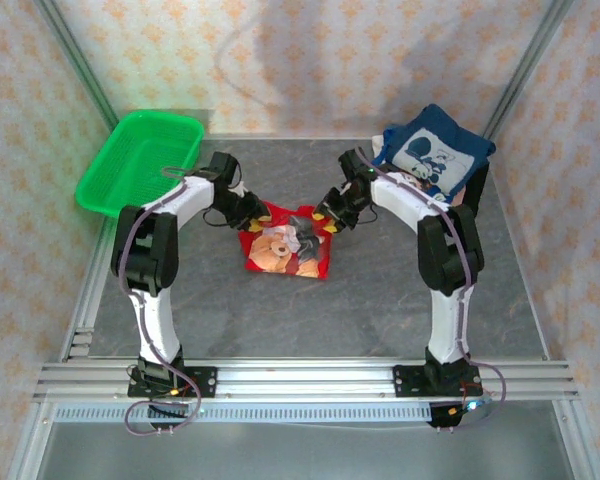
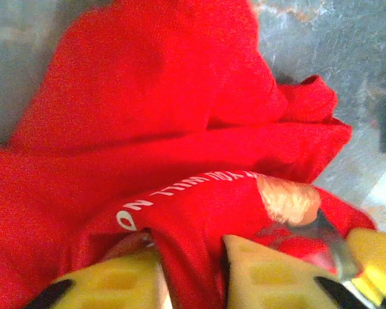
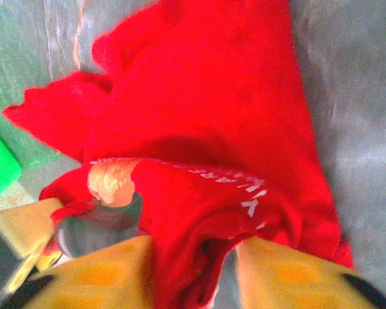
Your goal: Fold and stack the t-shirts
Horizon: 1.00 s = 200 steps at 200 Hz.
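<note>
The red t-shirt with a brown teddy-bear print lies folded small on the grey table between my two arms. My left gripper is at its far left corner and my right gripper at its far right corner. In the left wrist view, a fold of the red t-shirt runs between the parted yellow fingers of my left gripper. In the right wrist view, the red t-shirt hangs loosely inside my right gripper, with a gap beside one finger. A navy t-shirt with white cartoon print lies folded at the back right.
A green plastic basket sits at the back left, its corner visible as a green patch in the right wrist view. Metal frame posts and patterned walls enclose the table. An aluminium rail runs along the near edge.
</note>
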Motion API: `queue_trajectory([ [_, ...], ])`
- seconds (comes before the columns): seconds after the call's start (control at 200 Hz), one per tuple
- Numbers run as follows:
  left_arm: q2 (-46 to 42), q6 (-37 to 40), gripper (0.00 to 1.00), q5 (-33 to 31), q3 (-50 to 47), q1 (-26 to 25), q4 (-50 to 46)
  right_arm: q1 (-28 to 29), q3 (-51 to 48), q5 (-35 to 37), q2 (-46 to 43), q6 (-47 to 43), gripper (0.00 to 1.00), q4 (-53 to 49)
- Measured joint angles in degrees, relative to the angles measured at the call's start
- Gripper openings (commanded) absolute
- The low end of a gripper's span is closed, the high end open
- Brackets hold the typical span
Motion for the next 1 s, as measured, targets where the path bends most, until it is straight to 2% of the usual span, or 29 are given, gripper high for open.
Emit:
queue_trajectory([
  [0.075, 1.29, -0.5, 0.56, -0.02, 2.29, 0.57, 0.17, -1.18, -0.02, 1.07, 0.74, 1.51, 0.54, 2.75],
  [0.215, 0.83, -0.48, 0.62, -0.63, 7.04, 2.32, -0.11, -2.6, -0.17, 3.72, -0.83, 2.23, 0.55, 6.84],
  [0.365, -4.83, 2.08, 0.64, -3.69, 8.85, 4.61, -3.32, -2.38, -6.64, 5.29, -10.47, 1.36, 0.56, 8.98],
  [0.49, -13.35, 3.98, 0.65, -5.09, 6.23, 4.92, -4.44, -1.22, -15.98, 5.25, -20.79, -0.02, 0.73, 11.15],
  [0.59, -19.65, 4.9, 0.65, -4.72, 0.72, 4.44, -4.04, 1.16, -21.99, 5.92, -24.76, -1.88, 0.78, 11.98],
  [0.816, -22.58, 7.67, 0.69, -5.7, -11.19, 4.17, -2.47, 4.5, -25.73, 9.73, -20.98, -7.06, 0.81, 12.61],
  [1.001, -29.24, 9.44, 0.7, -8.17, -12.81, 4.44, -1.18, 4.52, -24.72, 11.8, -14.16, -9.97, 0.82, 14.82],
])
